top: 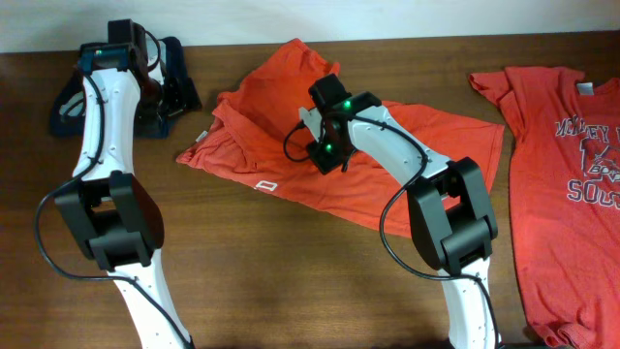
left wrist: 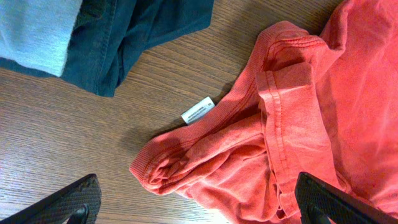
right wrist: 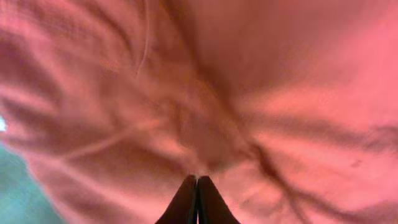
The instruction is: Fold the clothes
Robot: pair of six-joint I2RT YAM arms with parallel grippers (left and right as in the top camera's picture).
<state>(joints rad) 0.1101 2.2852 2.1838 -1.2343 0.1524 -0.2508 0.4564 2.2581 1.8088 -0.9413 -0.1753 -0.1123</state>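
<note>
A crumpled orange-red T-shirt (top: 426, 145) lies across the middle of the table. My right gripper (top: 325, 136) is over its middle. In the right wrist view its fingers (right wrist: 197, 186) are shut, holding nothing, just over the shirt's fabric (right wrist: 249, 93). My left gripper (top: 163, 97) is at the back left, above the shirt's left sleeve. In the left wrist view its fingers (left wrist: 200, 205) are wide open, with the bunched sleeve (left wrist: 298, 112) between and ahead of them. A second orange-red T-shirt (top: 572, 174) with white lettering lies flat at the right edge.
A pile of dark blue clothing (top: 179, 68) sits at the back left, also in the left wrist view (left wrist: 137, 37) with a light blue-grey cloth (left wrist: 31, 31) on it. A small white tag (left wrist: 198, 110) sticks out by the sleeve. The wooden table (top: 291, 271) has bare surface in front.
</note>
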